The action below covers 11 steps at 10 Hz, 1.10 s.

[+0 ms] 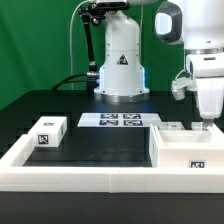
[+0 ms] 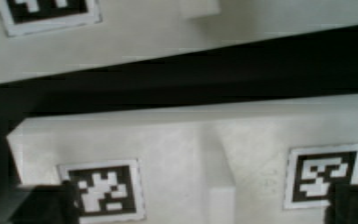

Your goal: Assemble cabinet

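The marker board (image 1: 120,120) is lying flat on the black surface (image 1: 105,150), toward its far edge. A low white wall (image 1: 90,183) is running along the near edge. A green curtain (image 1: 40,40) is hanging behind.

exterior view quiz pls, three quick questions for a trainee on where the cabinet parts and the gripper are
1. True or false: the small tagged block lies apart from the cabinet body.
2. The gripper hangs over: A the small tagged block, B the tagged panel behind the cabinet body, C the marker board.
3. Fill in: the cabinet body sits at the exterior view's ____.
Key: 1 true; 2 B; 3 right.
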Each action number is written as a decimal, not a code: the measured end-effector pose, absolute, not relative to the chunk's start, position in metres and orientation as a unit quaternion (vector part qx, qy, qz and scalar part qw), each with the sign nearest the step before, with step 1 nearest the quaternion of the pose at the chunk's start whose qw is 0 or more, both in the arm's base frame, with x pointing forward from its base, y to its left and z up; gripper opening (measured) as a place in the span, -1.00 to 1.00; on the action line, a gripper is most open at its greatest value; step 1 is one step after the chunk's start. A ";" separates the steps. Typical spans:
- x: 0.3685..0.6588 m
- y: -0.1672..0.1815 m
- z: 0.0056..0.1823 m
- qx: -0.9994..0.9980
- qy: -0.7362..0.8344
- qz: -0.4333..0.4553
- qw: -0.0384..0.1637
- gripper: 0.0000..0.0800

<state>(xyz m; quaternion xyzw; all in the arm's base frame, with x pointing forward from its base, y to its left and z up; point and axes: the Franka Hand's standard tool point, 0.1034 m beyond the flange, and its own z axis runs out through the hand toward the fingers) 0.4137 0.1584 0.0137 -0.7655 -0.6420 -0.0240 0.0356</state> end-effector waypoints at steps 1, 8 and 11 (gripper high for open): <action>0.412 0.159 0.011 -0.765 -0.642 -0.022 0.037 0.03; 0.413 0.156 0.010 -0.768 -0.639 -0.022 0.038 -0.83; 0.414 0.145 0.030 -0.770 -0.637 -0.015 0.029 -0.82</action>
